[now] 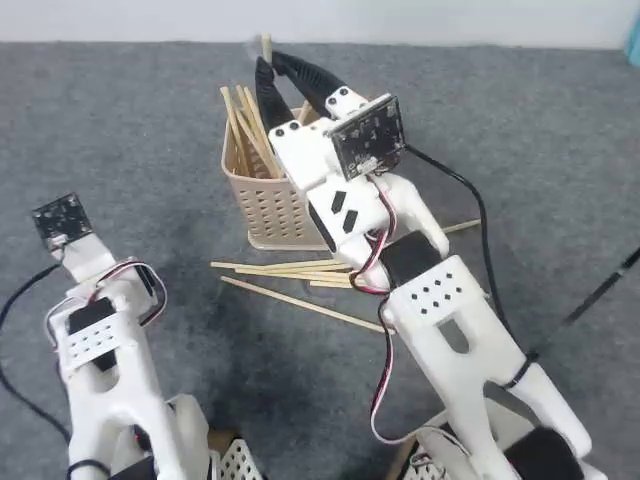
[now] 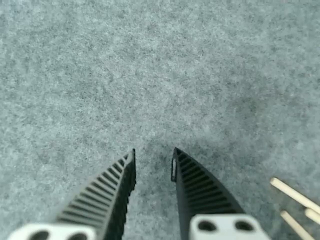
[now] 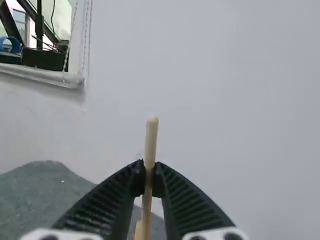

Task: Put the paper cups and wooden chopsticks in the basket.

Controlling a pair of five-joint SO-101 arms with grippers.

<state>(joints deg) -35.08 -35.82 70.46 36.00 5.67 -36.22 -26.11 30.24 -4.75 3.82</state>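
A beige perforated basket (image 1: 268, 208) stands on the grey carpet and holds several wooden chopsticks (image 1: 243, 128) leaning upright. My right gripper (image 1: 268, 62) hangs over the basket's far side, shut on one wooden chopstick (image 3: 150, 150) that stands upright between its fingers, its tip (image 1: 266, 42) poking above them. Several more chopsticks (image 1: 290, 270) lie loose on the carpet in front of the basket. My left gripper (image 2: 154, 156) is open and low over bare carpet at the near left, with chopstick ends (image 2: 295, 196) off to one side.
The right arm's body (image 1: 430, 300) stretches across the loose chopsticks, with a black cable (image 1: 490, 250) trailing beside it. One chopstick (image 1: 462, 227) pokes out beyond the arm. A white wall (image 3: 225, 90) stands behind the table.
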